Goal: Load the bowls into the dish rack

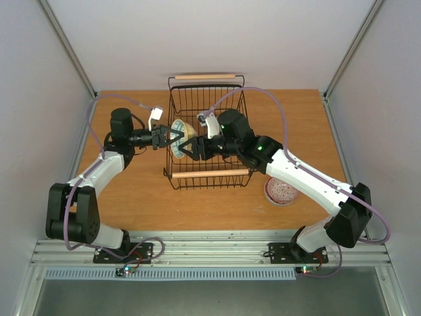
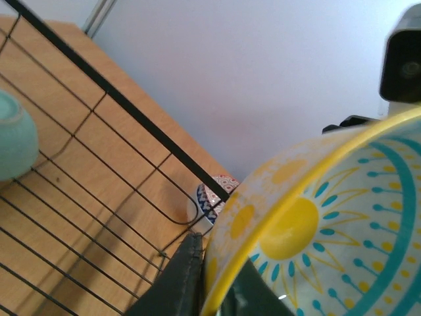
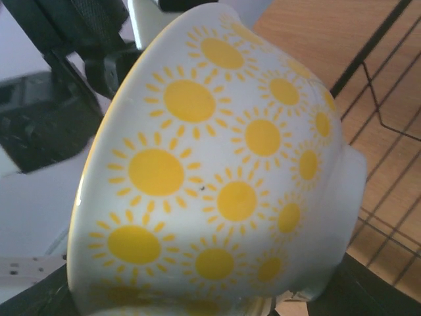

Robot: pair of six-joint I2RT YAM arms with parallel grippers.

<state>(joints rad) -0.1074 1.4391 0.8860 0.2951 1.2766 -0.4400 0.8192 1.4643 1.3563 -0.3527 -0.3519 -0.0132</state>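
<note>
You have a glossy ceramic bowl (image 1: 184,129), white outside with yellow sunbursts, yellow-rimmed and teal-patterned inside, held tipped on its side over the left-centre of the dish rack (image 1: 197,99). The rack is a black open-wire basket with round pale wooden handles (image 1: 210,173) at its upper and lower ends in the top view. Your left gripper (image 1: 176,137) is clamped on the bowl's rim, one finger (image 2: 177,283) against the outer wall. Your right gripper (image 1: 187,151) has its fingers (image 3: 33,299) spread wide either side of the bowl's lower body; whether they press it you cannot tell. A pale green bowl (image 2: 13,135), smooth and rounded, shows at the left edge of the left wrist view beside the wire. A red-and-blue patterned bowl (image 1: 281,191) sits on the wooden table (image 1: 131,191), lower right of the rack and apart from it. The upper half of the rack shows wire floor, partly hidden by the right arm and the held bowl, in the top view
</note>
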